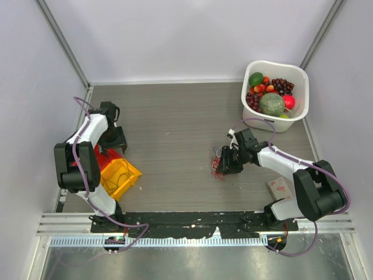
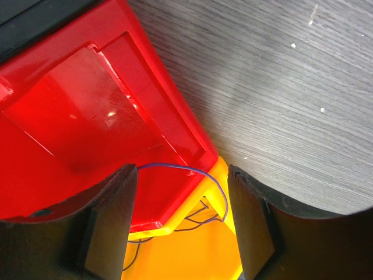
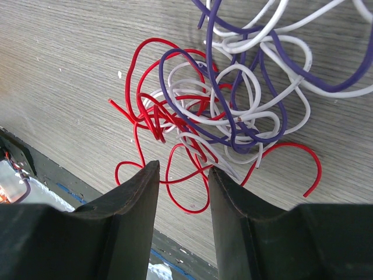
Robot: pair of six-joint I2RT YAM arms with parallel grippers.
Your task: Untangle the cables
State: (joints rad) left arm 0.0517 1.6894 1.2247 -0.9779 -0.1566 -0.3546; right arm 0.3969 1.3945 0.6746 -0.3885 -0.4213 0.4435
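The cables are a loose tangle of red, white and purple wires on the grey table; in the top view the tangle lies mid-right. My right gripper is open right at the tangle's near edge, with one red loop lying between its fingers, unclamped; it also shows in the top view. My left gripper is open over a red bin and a yellow bin. A thin purple wire arches between its fingers and drops into the yellow bin.
A white basket of fruit stands at the back right. The red bin and yellow bin sit at the left by the left arm. A small pinkish block lies near the right arm's base.
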